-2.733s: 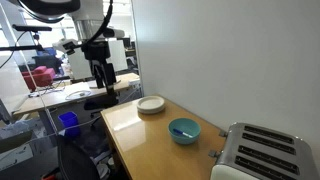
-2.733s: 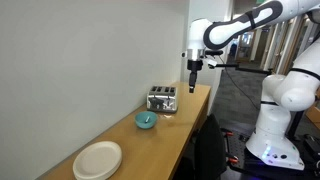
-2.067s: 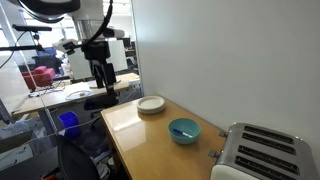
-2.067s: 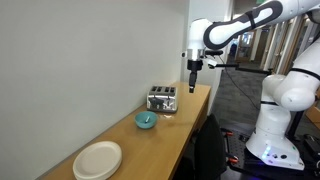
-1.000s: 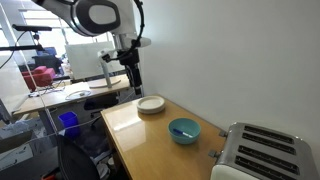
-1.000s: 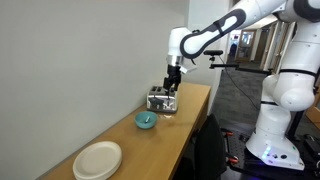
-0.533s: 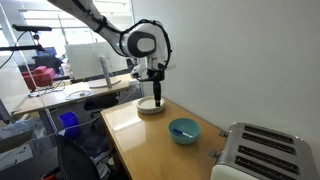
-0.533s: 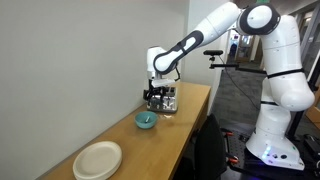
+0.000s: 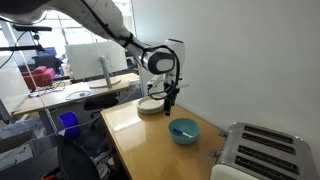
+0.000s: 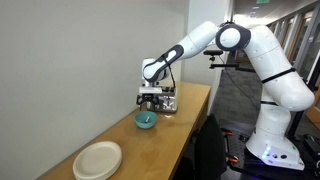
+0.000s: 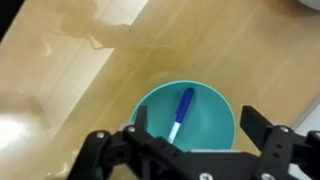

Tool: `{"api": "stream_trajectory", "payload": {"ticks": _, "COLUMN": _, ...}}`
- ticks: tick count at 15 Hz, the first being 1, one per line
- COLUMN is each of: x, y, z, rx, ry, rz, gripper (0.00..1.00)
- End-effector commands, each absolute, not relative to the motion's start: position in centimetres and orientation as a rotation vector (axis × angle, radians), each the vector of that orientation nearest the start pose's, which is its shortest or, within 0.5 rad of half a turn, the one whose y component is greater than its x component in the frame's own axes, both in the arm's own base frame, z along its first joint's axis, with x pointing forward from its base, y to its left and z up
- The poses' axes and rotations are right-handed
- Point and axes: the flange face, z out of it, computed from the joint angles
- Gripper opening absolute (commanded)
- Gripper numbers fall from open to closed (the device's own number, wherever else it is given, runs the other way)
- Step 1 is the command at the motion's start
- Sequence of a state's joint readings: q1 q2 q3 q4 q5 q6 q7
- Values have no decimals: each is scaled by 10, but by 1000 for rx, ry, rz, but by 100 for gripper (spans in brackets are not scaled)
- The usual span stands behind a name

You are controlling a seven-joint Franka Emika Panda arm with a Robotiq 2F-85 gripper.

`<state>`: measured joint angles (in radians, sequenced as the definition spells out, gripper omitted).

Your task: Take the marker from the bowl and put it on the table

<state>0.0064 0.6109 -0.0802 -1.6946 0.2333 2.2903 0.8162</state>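
Since the frame half a second earlier, the white robot arm (image 10: 225,38) has swung further along the light wooden table (image 9: 130,138). We then saw the black Robotiq gripper (image 9: 168,101) above the round white plate (image 9: 151,106); it now hangs past the plate's edge, on the side of the round teal bowl (image 9: 186,131). Bowl, plate and the silver slotted toaster (image 9: 262,150) lie where they lay before.

In an exterior view the gripper (image 10: 150,99) stands above the bowl (image 10: 146,121) and clear of it, in front of the toaster (image 10: 168,101). The plate (image 10: 98,159) lies well apart from both, at the near end of the table (image 10: 190,105).

In the wrist view the gripper (image 11: 194,117) points down at the bowl (image 11: 215,105). Its jaws are spread wide and hold nothing. One black finger (image 11: 141,116) shows over the bowl's rim on one side, and its partner shows past the opposite rim, over the table.

We find the blue marker (image 11: 183,108) inside the bowl, lying slanted on the bottom. Its blue end points away from the wall and its pale end toward the gripper body. It lies between the two fingers as seen from above, and neither touches it.

In an exterior view the marker (image 9: 183,130) appears as a thin streak in the bowl, blue at one end and pale at the other, so we can tell from there which way it points. Around the bowl, the table (image 11: 70,70) shows a glossy grain with pale reflections.
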Motion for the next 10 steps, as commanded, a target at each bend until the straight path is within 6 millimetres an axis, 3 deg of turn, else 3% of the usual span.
{"api": "stream_trajectory", "payload": {"ticks": 1, "x": 686, "y": -45, "z": 227, "rx": -2497, "ry": 1637, "rz": 37, "gripper": 100}}
{"api": "stream_trajectory", "payload": {"ticks": 10, "x": 689, "y": -80, "z": 182, "rx": -2437, "ry": 1749, "rz": -40, "gripper": 100}}
